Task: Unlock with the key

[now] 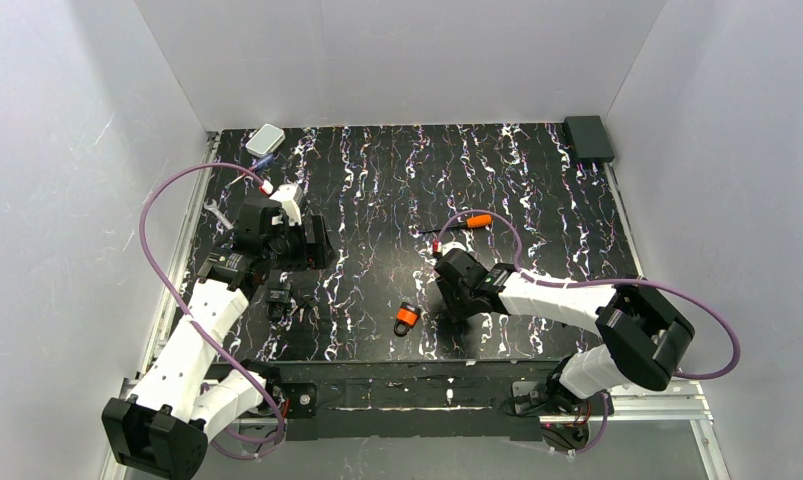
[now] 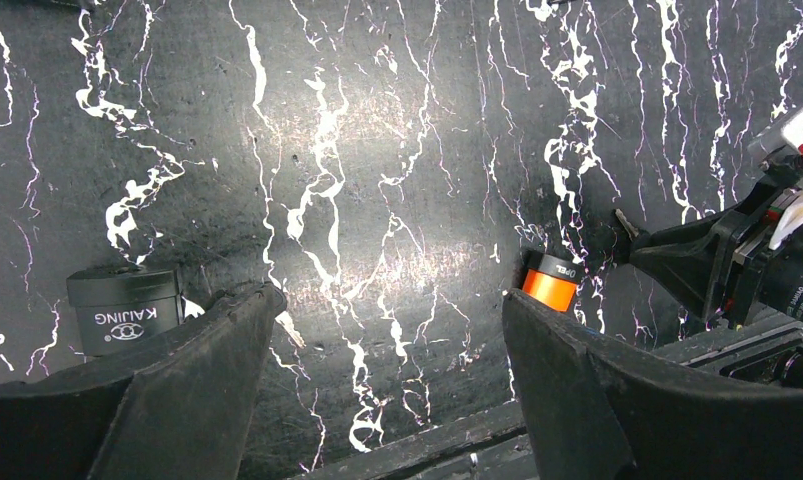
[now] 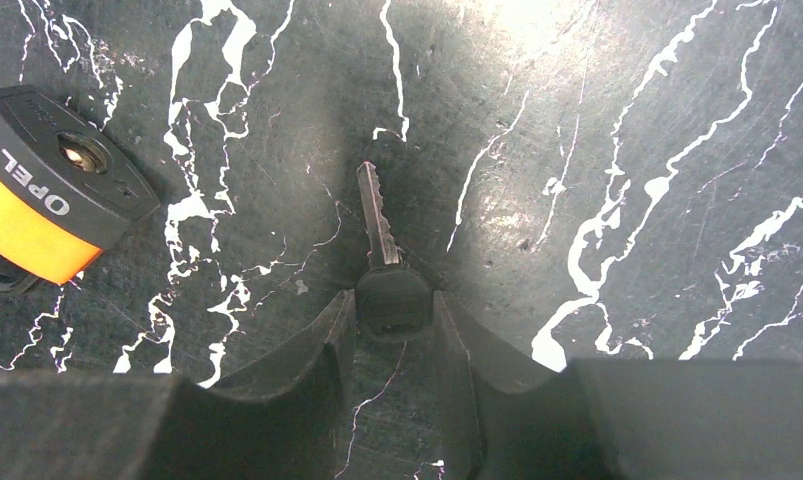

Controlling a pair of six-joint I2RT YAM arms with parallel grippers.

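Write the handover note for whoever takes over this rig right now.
Right tool: jaws against both sides of the black head of the key. The key lies flat on the table, blade pointing away from the tool.
Left tool: open, empty, over the table.
Orange padlock: on the table, left of the key in the right wrist view, apart from it, keyhole showing.
Done: key gripped, not yet lifted.
Left: lift the key, probably steady the padlock with the left tool, insert the blade, turn.

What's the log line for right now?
right end effector: shut on key | left end effector: open, empty | padlock: untouched
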